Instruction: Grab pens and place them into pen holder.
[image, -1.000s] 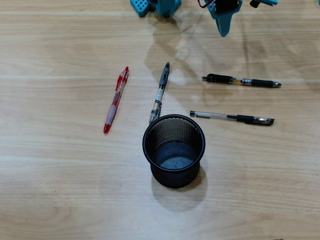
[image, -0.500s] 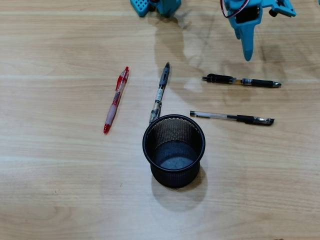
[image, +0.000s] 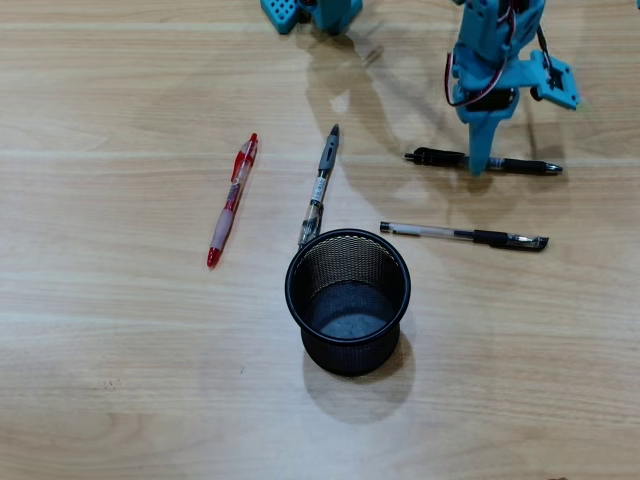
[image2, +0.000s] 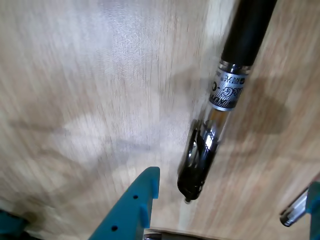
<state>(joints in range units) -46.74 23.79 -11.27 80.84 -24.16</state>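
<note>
Several pens lie on the wooden table in the overhead view: a red pen (image: 232, 200), a grey pen (image: 320, 187) whose lower end touches the holder's rim, a clear-and-black pen (image: 465, 235) and a black pen (image: 440, 157) at the upper right. The black mesh pen holder (image: 347, 300) stands upright and looks empty. My blue gripper (image: 480, 160) is low over the middle of the black pen. In the wrist view the gripper (image2: 232, 192) is open and the black pen (image2: 225, 95) lies between the blue fingers (image2: 142, 192), nearer the left one, untouched.
Part of a second blue arm shows at the overhead view's top edge. A small metal tip (image2: 295, 212) shows by the right finger in the wrist view; I cannot tell what it belongs to.
</note>
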